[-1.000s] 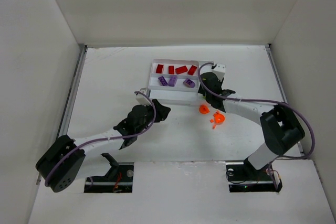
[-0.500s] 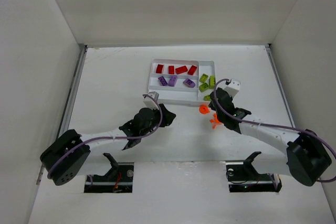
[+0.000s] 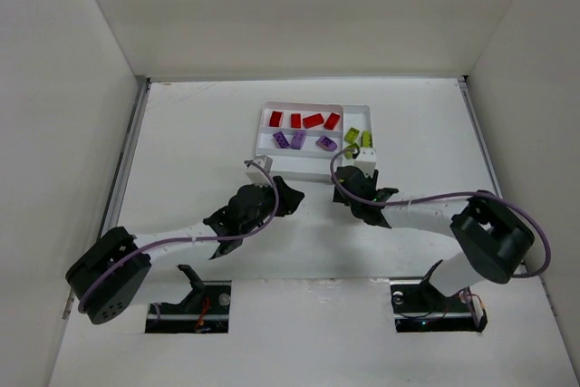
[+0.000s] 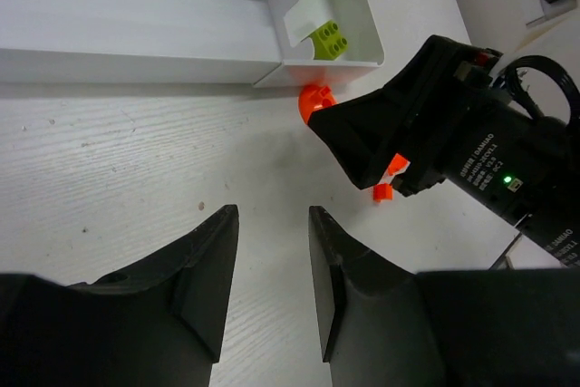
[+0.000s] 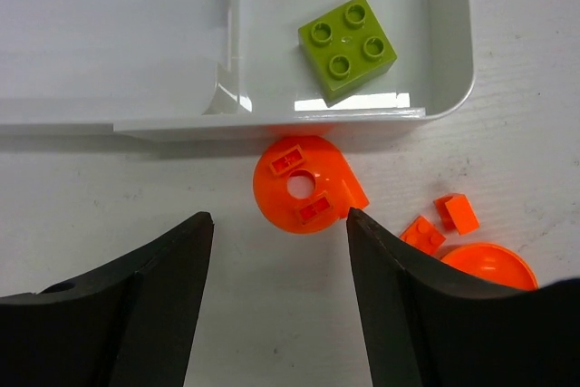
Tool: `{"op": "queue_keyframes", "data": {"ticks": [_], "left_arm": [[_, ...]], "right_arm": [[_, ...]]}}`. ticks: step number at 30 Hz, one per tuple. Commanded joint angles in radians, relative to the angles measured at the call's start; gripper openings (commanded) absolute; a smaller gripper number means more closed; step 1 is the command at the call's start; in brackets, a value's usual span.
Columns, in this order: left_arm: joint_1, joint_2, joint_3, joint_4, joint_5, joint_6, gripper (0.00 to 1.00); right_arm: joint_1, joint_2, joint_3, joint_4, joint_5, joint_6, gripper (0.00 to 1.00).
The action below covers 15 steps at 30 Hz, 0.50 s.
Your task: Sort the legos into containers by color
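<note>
On the white surface [image 3: 190, 133], one flat white tray [image 3: 294, 165] is sitting in the upper middle of the top view, and the legos are lying in and just below it. Four red legos [image 3: 304, 120] are lining the slot nearest the top of the frame, three purple legos [image 3: 298, 140] are lying in the slot below that, and three yellow-green legos [image 3: 359, 137] are showing in the crosswise slot at the tray's right end. The right wrist view is showing one whole four-stud yellow-green brick [image 5: 347, 47] and a corner of a second at its top edge. Four orange pieces are resting on the surface just outside the tray's lower wall: a round one with a centre hole [image 5: 299, 186] touching that wall, two tiny bits [image 5: 421, 233] to its right, and a larger rounded one [image 5: 489, 265] at the lower right. The right end effector [image 5: 276, 235] is hovering with its fingers spread wide, gripping nothing, the round orange piece lying just ahead of the tips. The left end effector [image 4: 272, 260] is standing slightly parted, holding nothing, and pointing at the tray's lower right corner. Small white print on the right arm's black housing [image 4: 453, 133] is showing but is too fine to read, beside one green light [image 4: 507, 180].
</note>
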State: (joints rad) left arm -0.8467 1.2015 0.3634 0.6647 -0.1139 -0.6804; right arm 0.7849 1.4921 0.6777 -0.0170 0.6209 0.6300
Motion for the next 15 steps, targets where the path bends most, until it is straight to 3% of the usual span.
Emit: {"op": "queue_keyframes", "data": {"ticks": [1, 8, 15], "left_arm": [[0.001, -0.022, 0.002, 0.055, -0.010, 0.016, 0.34], [0.002, -0.010, 0.006, 0.058, -0.001, 0.013, 0.34], [0.011, -0.013, 0.002, 0.056, 0.000, 0.007, 0.35]], "right_arm": [[-0.003, 0.031, 0.056, 0.028, 0.069, -0.007, 0.66], [-0.011, 0.125, 0.086, 0.038, 0.069, -0.001, 0.66], [0.039, 0.171, 0.102, 0.051, 0.065, 0.002, 0.41]]}}
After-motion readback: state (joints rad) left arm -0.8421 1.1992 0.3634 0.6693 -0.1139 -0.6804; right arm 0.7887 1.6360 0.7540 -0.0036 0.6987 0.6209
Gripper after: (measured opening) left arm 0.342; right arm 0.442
